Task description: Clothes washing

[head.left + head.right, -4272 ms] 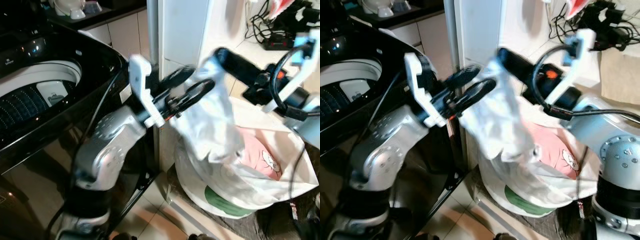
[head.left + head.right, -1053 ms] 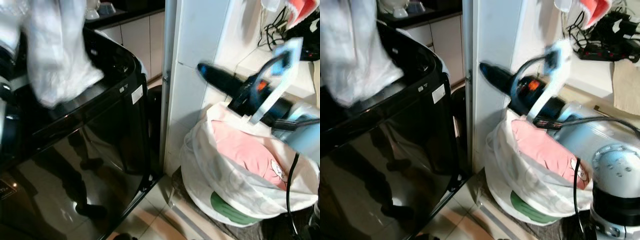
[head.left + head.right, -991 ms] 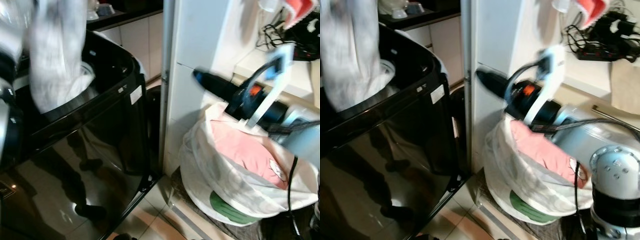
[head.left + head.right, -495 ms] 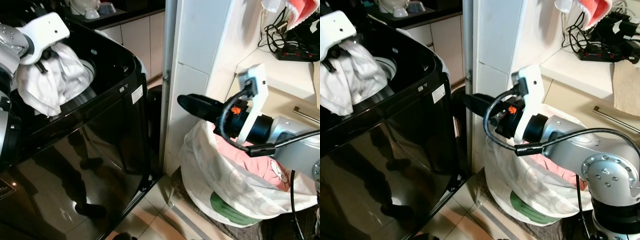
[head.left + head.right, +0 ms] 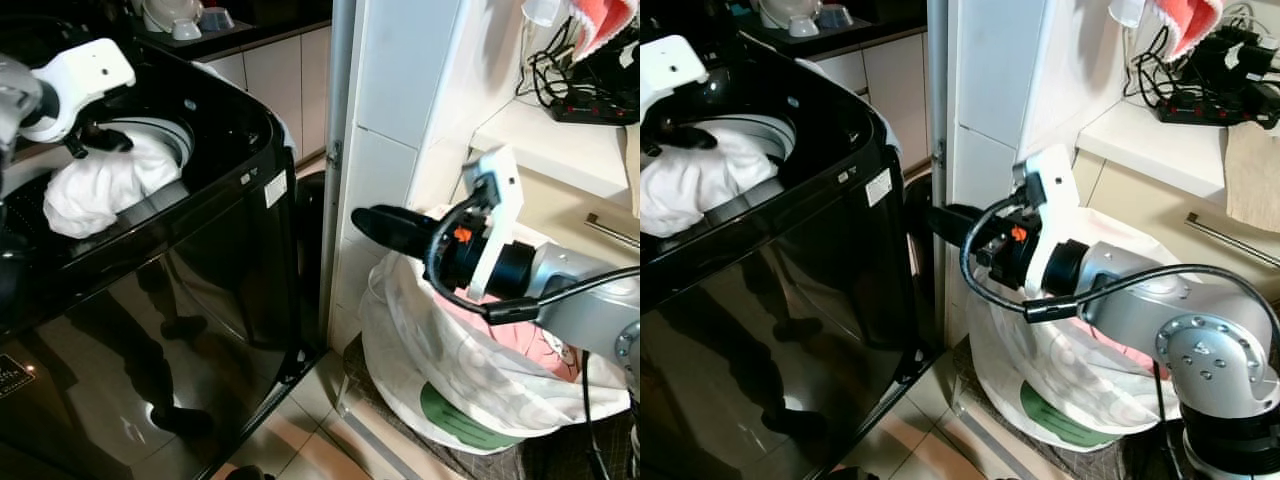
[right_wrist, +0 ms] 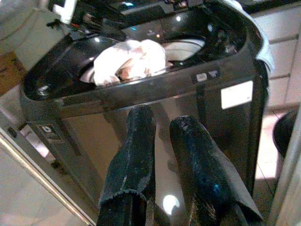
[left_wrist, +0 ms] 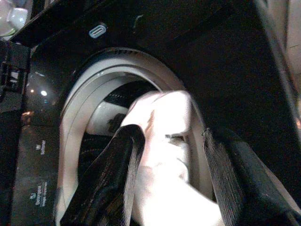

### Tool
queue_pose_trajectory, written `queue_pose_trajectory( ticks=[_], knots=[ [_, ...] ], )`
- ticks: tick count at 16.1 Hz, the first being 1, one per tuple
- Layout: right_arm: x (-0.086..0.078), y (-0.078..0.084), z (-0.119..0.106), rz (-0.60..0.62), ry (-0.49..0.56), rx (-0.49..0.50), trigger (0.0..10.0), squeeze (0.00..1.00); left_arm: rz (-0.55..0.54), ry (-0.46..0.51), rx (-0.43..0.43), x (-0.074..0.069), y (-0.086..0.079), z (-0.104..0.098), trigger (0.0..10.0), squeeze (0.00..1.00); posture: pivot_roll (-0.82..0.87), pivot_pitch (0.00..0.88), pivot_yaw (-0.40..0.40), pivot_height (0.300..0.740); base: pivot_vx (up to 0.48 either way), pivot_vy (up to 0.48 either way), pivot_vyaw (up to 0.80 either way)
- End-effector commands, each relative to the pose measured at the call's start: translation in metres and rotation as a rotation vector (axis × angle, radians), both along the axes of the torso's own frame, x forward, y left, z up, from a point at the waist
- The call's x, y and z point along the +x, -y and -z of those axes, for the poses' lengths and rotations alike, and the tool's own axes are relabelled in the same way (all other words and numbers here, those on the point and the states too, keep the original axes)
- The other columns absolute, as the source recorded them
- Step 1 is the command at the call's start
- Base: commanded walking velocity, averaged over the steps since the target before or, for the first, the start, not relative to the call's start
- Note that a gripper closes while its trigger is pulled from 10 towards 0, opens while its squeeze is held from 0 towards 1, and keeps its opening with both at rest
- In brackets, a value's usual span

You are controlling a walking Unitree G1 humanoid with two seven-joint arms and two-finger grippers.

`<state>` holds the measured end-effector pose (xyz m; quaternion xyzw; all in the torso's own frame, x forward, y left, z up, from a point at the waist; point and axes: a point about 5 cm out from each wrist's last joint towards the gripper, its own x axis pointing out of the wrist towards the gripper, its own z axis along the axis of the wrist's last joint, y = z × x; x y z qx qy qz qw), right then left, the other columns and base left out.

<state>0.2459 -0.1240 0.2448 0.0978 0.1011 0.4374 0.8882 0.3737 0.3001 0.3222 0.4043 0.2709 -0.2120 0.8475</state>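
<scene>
Reaching out empty over the laundry bag (image 5: 440, 350), the right gripper (image 6: 162, 136) has its two black fingers lying near each other with a narrow gap between them and nothing held. Just below and behind this gripper, the white bag sits on a dark grey-brown mat against the white wall (image 5: 400, 110), with a pink garment (image 5: 545, 345) inside it. Ahead of the fingertips stands the glossy black washing machine (image 5: 810, 290), its white label (image 6: 236, 94) facing the gripper.

Farther off, the left gripper (image 7: 171, 155) hovers at the round opening of the drum (image 7: 89, 89). Its fingers are spread wide, one on each side of a bunched white cloth (image 5: 105, 185). The cloth lies piled in the drum's mouth, partly heaped over the near rim, directly under that gripper. Whether the fingers touch the fabric cannot be told. Beyond the machine, a dark counter (image 5: 235, 25) carries some white dishes (image 5: 170, 15).
</scene>
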Motion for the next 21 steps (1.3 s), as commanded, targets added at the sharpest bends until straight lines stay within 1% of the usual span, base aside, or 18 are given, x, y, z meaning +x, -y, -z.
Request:
queue_pose_trajectory(
  ticks=[1, 2, 3, 4, 5, 6, 7, 8, 9, 10, 11, 12, 13, 14, 15, 16, 17, 21],
  knots=[
    [0.001, 0.000, 0.004, 0.011, -0.020, -0.027, 10.0, 0.00, 0.025, -0.008, -0.017, -0.004, -0.002, -0.006, 10.0, 1.00, -0.02, 0.000, 0.025, 0.740, 0.000, 0.000, 0.00],
    [0.001, 0.001, 0.005, 0.019, -0.021, -0.030, 10.0, 0.00, 0.038, 0.006, -0.036, -0.005, -0.002, -0.007, 10.0, 0.39, -0.02, 0.000, 0.028, 0.740, 0.000, 0.000, 0.00],
    [0.002, 0.001, 0.006, 0.023, -0.021, -0.031, 10.0, 0.00, 0.053, 0.027, -0.060, -0.004, 0.000, -0.009, 10.0, 0.25, -0.02, 0.000, 0.030, 0.740, 0.000, 0.000, 0.00],
    [0.004, 0.003, 0.007, 0.065, -0.012, -0.035, 10.0, 0.00, 0.104, 0.150, -0.223, 0.002, 0.017, -0.017, 10.0, 0.01, -0.02, 0.000, 0.033, 0.740, 0.000, 0.000, 0.00],
    [0.010, 0.008, 0.011, 0.161, 0.022, -0.056, 10.0, 0.00, 0.111, 0.278, -0.443, 0.011, 0.038, -0.019, 10.0, 0.00, -0.01, 0.000, 0.039, 0.740, 0.000, 0.000, 0.00],
    [0.013, 0.010, 0.013, 0.210, 0.043, -0.069, 10.0, 0.00, 0.100, 0.315, -0.541, 0.014, 0.047, -0.018, 10.0, 0.00, -0.01, 0.000, 0.039, 0.740, 0.000, 0.000, 0.00],
    [0.021, 0.015, 0.018, 0.348, 0.115, -0.101, 10.0, 0.00, 0.043, 0.247, -0.750, 0.014, 0.077, 0.020, 10.0, 0.00, -0.02, 0.000, 0.040, 0.740, 0.000, 0.000, 0.00],
    [0.022, 0.015, 0.019, 0.424, 0.183, -0.076, 10.0, 0.00, -0.009, 0.230, -0.876, 0.003, 0.105, 0.062, 10.0, 0.00, -0.02, 0.000, 0.040, 0.740, 0.000, 0.000, 0.00],
    [0.021, 0.014, 0.022, 0.440, 0.182, -0.056, 10.0, 0.00, -0.055, 0.250, -0.884, -0.003, 0.114, 0.080, 10.0, 0.00, -0.02, 0.000, 0.041, 0.740, 0.000, 0.000, 0.00],
    [0.020, 0.014, 0.031, 0.473, 0.159, -0.037, 10.0, 0.00, -0.179, 0.288, -0.922, -0.012, 0.124, 0.108, 10.0, 0.00, -0.03, 0.000, 0.042, 0.740, 0.000, 0.000, 0.47],
    [0.017, 0.011, 0.038, 0.475, 0.165, -0.039, 10.0, 0.00, -0.284, 0.228, -1.004, -0.023, 0.128, 0.127, 10.0, 0.00, -0.04, 0.000, 0.041, 0.740, 0.000, 0.000, 0.80],
    [0.015, 0.010, 0.040, 0.474, 0.168, -0.040, 10.0, 0.00, -0.321, 0.199, -1.027, -0.027, 0.128, 0.132, 10.0, 0.00, -0.04, 0.000, 0.041, 0.740, 0.000, 0.000, 0.80],
    [0.012, 0.009, 0.046, 0.477, 0.180, -0.042, 10.0, 0.00, -0.304, 0.205, -1.056, -0.039, 0.132, 0.135, 7.5, 0.00, -0.04, 0.000, 0.040, 0.740, 0.000, 0.000, 0.80],
    [0.011, 0.007, 0.051, 0.467, 0.194, -0.053, 10.0, 0.00, -0.252, 0.222, -1.132, -0.050, 0.140, 0.131, 10.0, 0.00, -0.04, 0.000, 0.041, 0.740, 0.000, 0.000, 0.80],
    [0.010, 0.007, 0.054, 0.459, 0.203, -0.059, 10.0, 0.00, -0.248, 0.281, -1.104, -0.057, 0.141, 0.134, 10.0, 0.00, -0.04, 0.000, 0.043, 0.740, 0.000, 0.000, 0.80],
    [0.010, 0.006, 0.057, 0.451, 0.213, -0.063, 10.0, 0.00, -0.270, 0.315, -0.991, -0.063, 0.140, 0.144, 10.0, 0.00, -0.04, 0.000, 0.044, 0.740, 0.000, 0.000, 0.80],
    [0.010, 0.007, 0.060, 0.448, 0.220, -0.072, 10.0, 0.00, -0.272, 0.312, -0.942, -0.067, 0.141, 0.152, 10.0, 0.00, -0.04, 0.000, 0.045, 0.740, 0.000, 0.000, 0.80],
    [0.010, 0.012, 0.066, 0.460, 0.216, -0.077, 10.0, 0.00, -0.247, 0.233, -0.976, -0.083, 0.152, 0.160, 10.0, 0.00, -0.04, 0.000, 0.047, 0.740, 0.000, 0.000, 0.80]
  ],
)
